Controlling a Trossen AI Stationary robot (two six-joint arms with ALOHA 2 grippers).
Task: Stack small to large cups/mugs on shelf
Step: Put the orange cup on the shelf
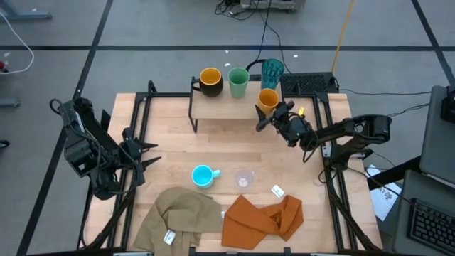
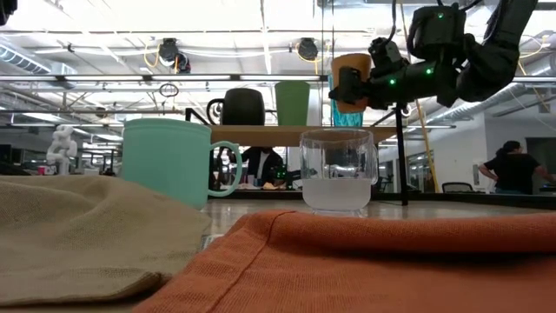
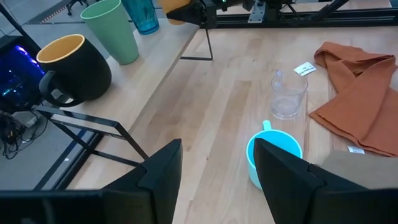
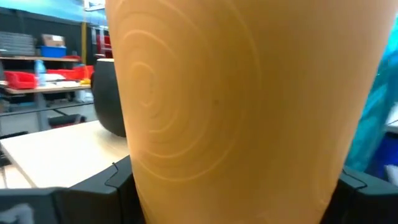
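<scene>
The left claw is held open and empty at the worktop's left edge. On the shelf, a black mug, green cup and teal tumbler are lined up. At its right end, the small orange cup is gripped by the right claw.

Shelf: pale wood board, thin black metal legs. Table: light wood, matt. Orange cup: smooth, faint concentric rings (looks plastic). Clear cup: glossy, see-through. Tan cloth and orange cloth: woven, matt.
</scene>
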